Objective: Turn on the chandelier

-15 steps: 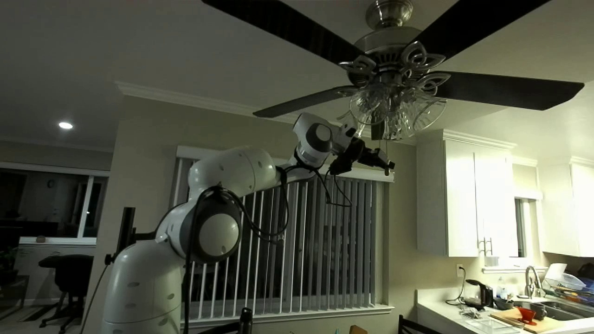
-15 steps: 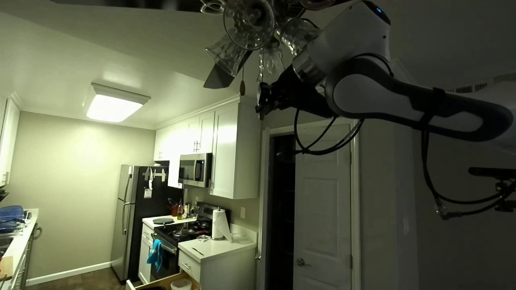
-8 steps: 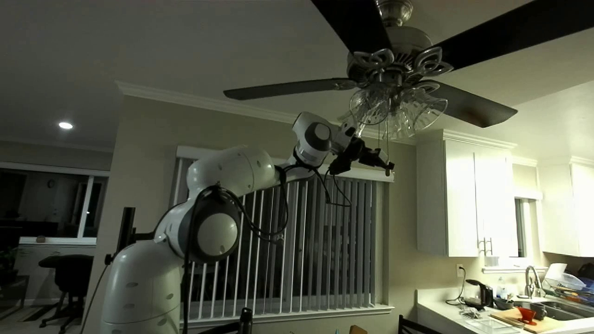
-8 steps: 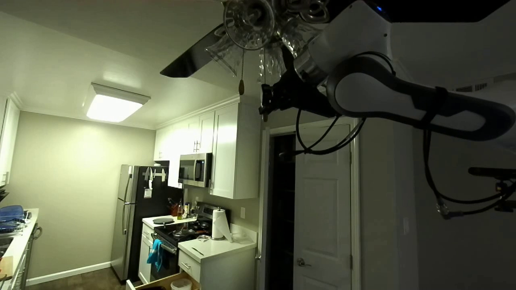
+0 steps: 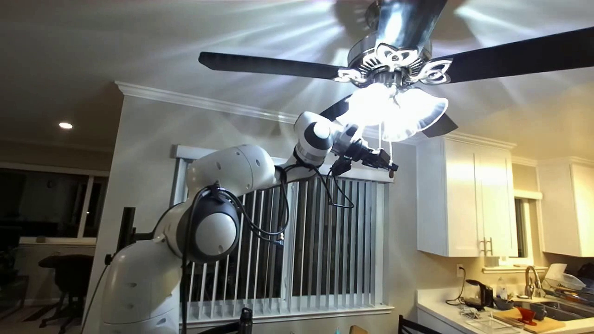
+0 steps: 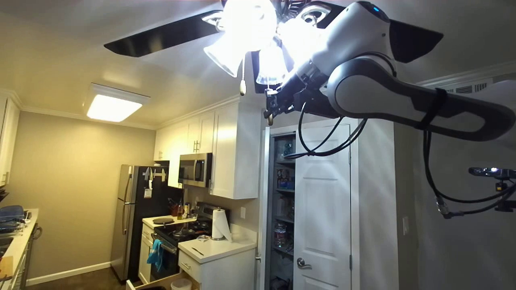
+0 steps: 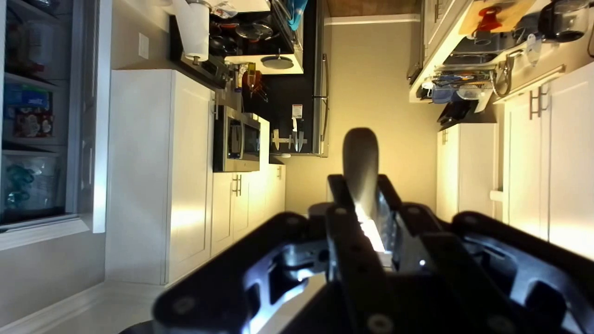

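Glass bell shades (image 5: pixel 366 106) glow bright white on your chandelier (image 5: pixel 392 80), a silver metal ceiling-fan light with long dark blades (image 5: pixel 269 66), high at right in an exterior view; below it your black two-fingered gripper (image 7: pixel 362 183) is clamped on a brown elongated pull knob (image 7: pixel 361 155), while a tan oval knob (image 6: pixel 242 87) hangs apart to the left in an exterior view

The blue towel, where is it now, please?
In an exterior view, the blue towel hangs at lower left on the oven handle, left of the paper towel roll.
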Action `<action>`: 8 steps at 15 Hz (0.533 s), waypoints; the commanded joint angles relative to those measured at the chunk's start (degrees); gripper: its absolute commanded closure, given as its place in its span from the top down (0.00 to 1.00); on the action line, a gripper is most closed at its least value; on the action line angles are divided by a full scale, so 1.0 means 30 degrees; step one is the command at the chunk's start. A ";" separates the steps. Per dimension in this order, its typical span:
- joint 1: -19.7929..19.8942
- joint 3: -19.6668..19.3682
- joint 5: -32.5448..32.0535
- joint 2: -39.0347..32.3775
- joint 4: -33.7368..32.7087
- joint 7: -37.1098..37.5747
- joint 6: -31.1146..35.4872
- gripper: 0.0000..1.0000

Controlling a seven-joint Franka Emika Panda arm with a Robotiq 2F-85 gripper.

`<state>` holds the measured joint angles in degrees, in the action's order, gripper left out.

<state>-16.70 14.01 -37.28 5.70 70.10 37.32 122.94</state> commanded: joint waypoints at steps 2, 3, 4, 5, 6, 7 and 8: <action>0.0029 -0.0013 -0.0041 0.0679 0.1482 0.0141 -0.1043 0.48; 0.0005 -0.0001 0.0010 0.0683 0.1586 0.0139 -0.1211 0.54; -0.0001 -0.0017 0.0066 0.0701 0.1749 0.0122 -0.1205 0.61; -0.0028 -0.0010 0.0165 0.0691 0.1822 0.0057 -0.1262 0.66; -0.0036 -0.0006 0.0189 0.0687 0.1924 0.0039 -0.1266 0.74; -0.0046 -0.0019 0.0321 0.0671 0.2016 -0.0069 -0.1359 0.80; -0.0034 -0.0038 0.0386 0.0653 0.2135 -0.0083 -0.1434 0.85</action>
<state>-16.77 14.09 -37.17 5.91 73.90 37.32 120.06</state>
